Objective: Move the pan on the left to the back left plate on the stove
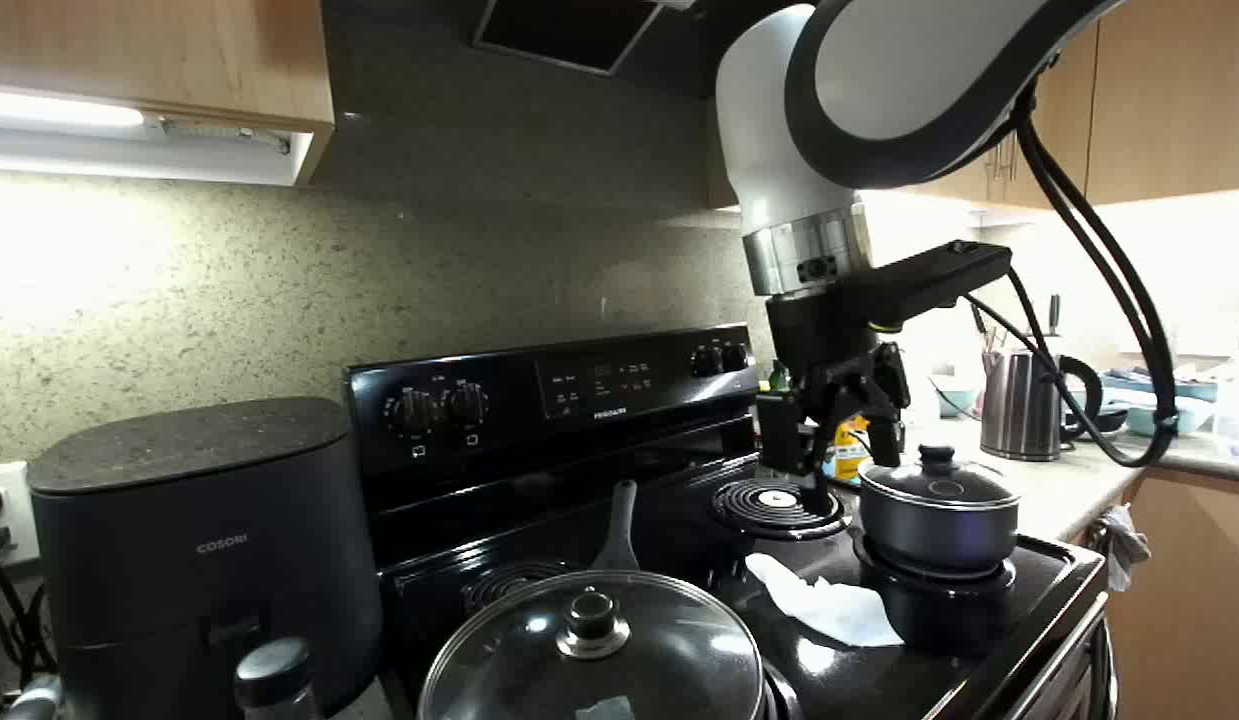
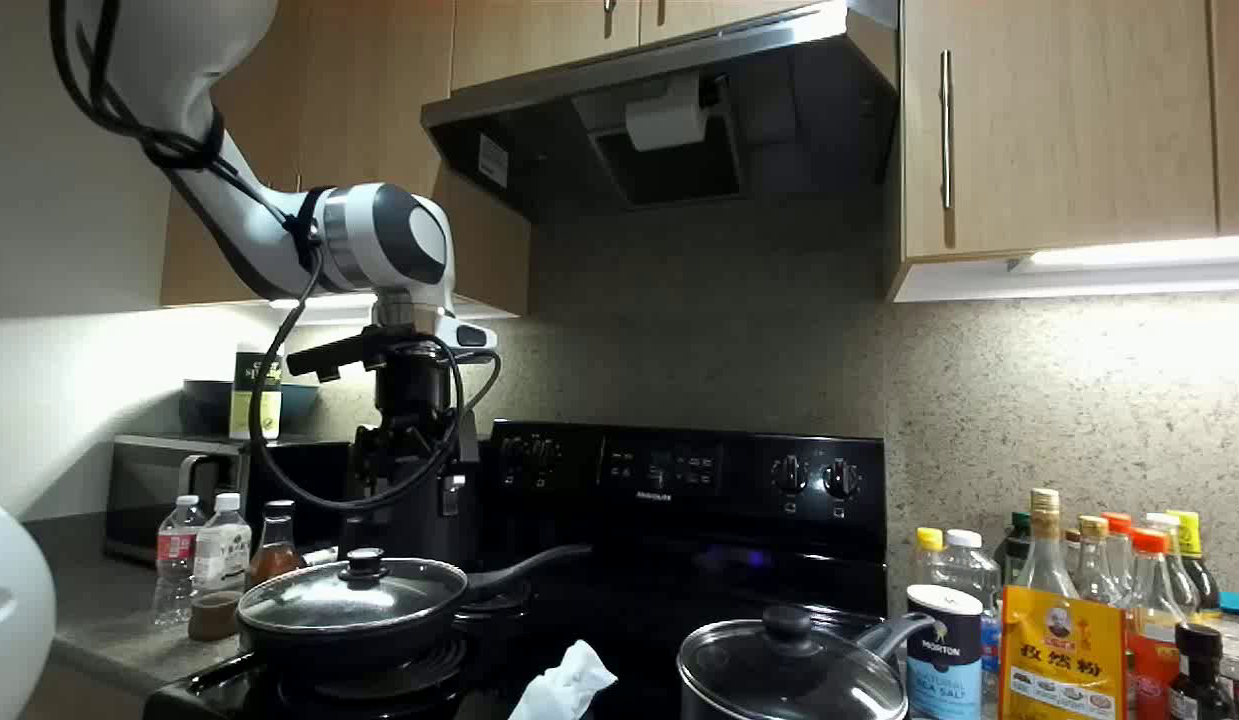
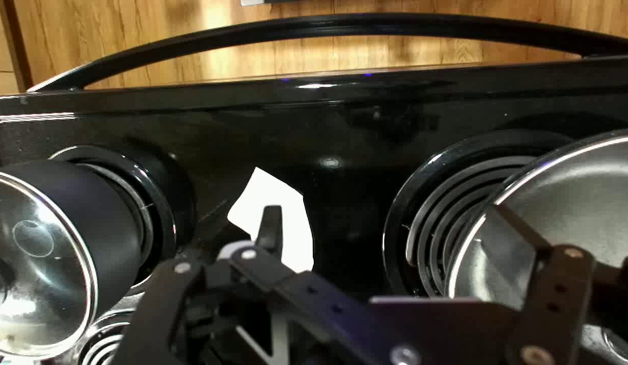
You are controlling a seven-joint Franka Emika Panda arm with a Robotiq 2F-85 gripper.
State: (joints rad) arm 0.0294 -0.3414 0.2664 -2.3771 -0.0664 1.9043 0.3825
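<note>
Hanging the pincer [image 3: 393,223] up over the stove [image 3: 354,213] with fingers [image 3: 272,225] spread wide, pinching just air and floating clear of both the pan [image 2: 349,645] and the dark pot [image 1: 939,525]. Overlapping the pan a bit in the wrist view, but just by line of sight: showing a fair gap to the glass lid [image 1: 679,650] in an exterior view. Seeing the pan sitting lid-on over the front left coil [image 3: 435,228], leaving a slice of it peeking out alongside, and pointing its long black handle [image 1: 619,530] toward the control panel [image 1: 579,385]. Finding the back left plate [image 1: 509,577] right behind, partly hiding behind that lid. Looking pretty roomy in the middle: getting a stretch of bare black surface between pan and pot, shared with a white scrap [image 3: 291,218] (not managing to tell cloth from paper). Running tighter at the sides, with an air fryer [image 1: 209,560] just beside the stove on the left and the pot sitting on the front right ring [image 3: 158,203]. Noticing the front edge [image 3: 217,88] along the top of the wrist view, with the oven handle [image 3: 344,26] bowing out past it.
</note>
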